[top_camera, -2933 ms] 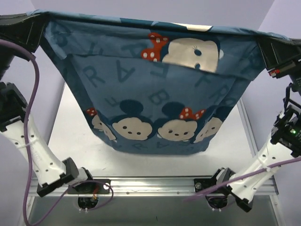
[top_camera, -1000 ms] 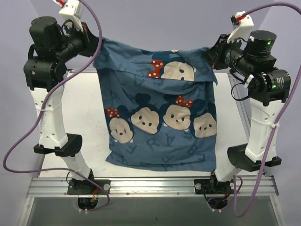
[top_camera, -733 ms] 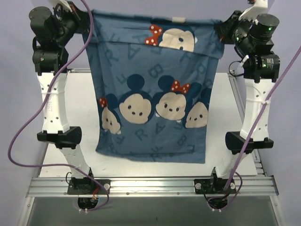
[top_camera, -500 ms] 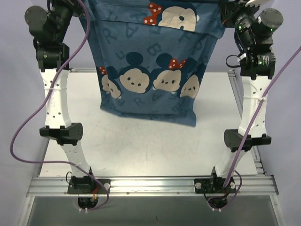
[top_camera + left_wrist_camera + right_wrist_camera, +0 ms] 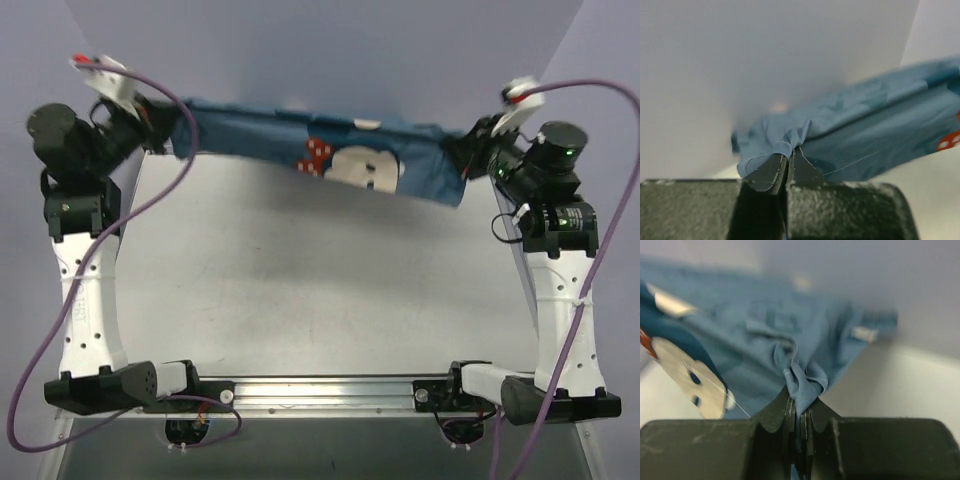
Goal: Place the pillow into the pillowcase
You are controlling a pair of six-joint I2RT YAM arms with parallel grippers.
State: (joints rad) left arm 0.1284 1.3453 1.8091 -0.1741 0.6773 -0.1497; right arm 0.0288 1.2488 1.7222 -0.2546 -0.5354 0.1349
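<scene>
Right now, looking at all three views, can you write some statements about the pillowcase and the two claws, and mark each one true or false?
1. The left claw is shut on an edge of the pillowcase. True.
2. The right claw is open and holds nothing. False: it is shut on bunched pillowcase fabric.
3. The pillowcase spans from one claw to the other. True.
4. The pillowcase lies crumpled at the near edge of the table. False: it stretches across the far end.
5. A red polka-dot bow shows on the pillowcase. True.
</scene>
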